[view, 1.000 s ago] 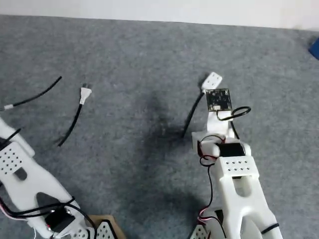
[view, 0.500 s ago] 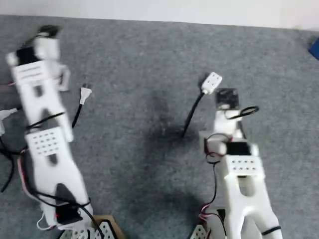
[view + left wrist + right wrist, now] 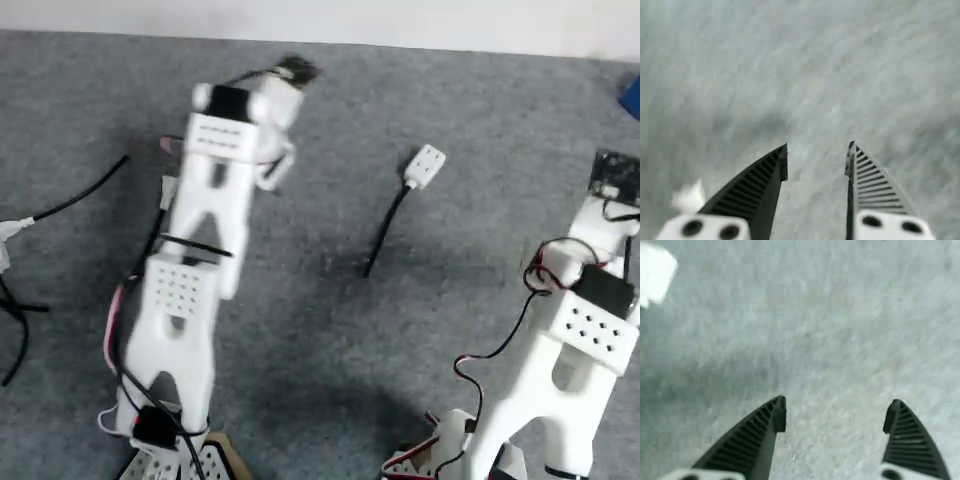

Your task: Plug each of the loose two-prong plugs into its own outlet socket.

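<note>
Outlet socket [image 3: 425, 166] sits white and alone mid-table, its black cord [image 3: 385, 228] trailing back toward the arms, and nothing's plugged into it yet. Left arm [image 3: 215, 200] is stretched far out over the grey mat [image 3: 320, 330]. A white sliver [image 3: 167, 186] at its flank could be a plug, but the arm hides most of it. Left gripper [image 3: 818, 146] has its fingers parted a modest gap with nothing between them, just bare mat below; open ready for a pick, I'd say. Right arm [image 3: 585, 330] stands on the socket's other side, well apart from it. Right gripper [image 3: 838, 401] is spread wide and empty too, with a white blur [image 3: 655, 271] off ahead, probably that socket. Another white plug [image 3: 8, 230] lies at the table's left edge, already in a socket.
</note>
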Available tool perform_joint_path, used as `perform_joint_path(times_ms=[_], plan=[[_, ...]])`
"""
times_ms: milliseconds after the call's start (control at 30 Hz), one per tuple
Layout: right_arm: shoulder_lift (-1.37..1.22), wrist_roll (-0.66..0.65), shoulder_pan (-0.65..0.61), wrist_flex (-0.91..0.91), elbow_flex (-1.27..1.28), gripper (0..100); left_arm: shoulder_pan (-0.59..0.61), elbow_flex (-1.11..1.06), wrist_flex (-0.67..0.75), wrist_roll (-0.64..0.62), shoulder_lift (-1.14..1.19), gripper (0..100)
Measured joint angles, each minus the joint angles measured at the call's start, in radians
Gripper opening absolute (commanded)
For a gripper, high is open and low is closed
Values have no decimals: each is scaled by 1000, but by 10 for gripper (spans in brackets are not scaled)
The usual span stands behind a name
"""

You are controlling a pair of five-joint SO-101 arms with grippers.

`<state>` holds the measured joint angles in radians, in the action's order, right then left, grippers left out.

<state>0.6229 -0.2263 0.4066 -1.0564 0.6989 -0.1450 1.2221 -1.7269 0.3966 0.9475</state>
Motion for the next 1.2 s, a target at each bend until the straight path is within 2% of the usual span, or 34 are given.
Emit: perform_joint_path(times_ms=[267,400,500,700,833,1000,1200], plan=[[110,3,-63,226,425,307,-252,0,394,5,87,204],[176,3,-66,249,463,307,-325,-2,595,-11,178,200],[193,3,-68,250,474,307,-364,-2,689,-11,258,200],[198,3,-103,253,476,307,-388,2,733,-14,325,186],[198,3,-106,253,476,307,-388,5,744,-14,347,7],[198,3,-106,253,476,307,-402,8,750,109,379,6],[198,3,-106,253,476,307,-402,26,726,143,384,6]])
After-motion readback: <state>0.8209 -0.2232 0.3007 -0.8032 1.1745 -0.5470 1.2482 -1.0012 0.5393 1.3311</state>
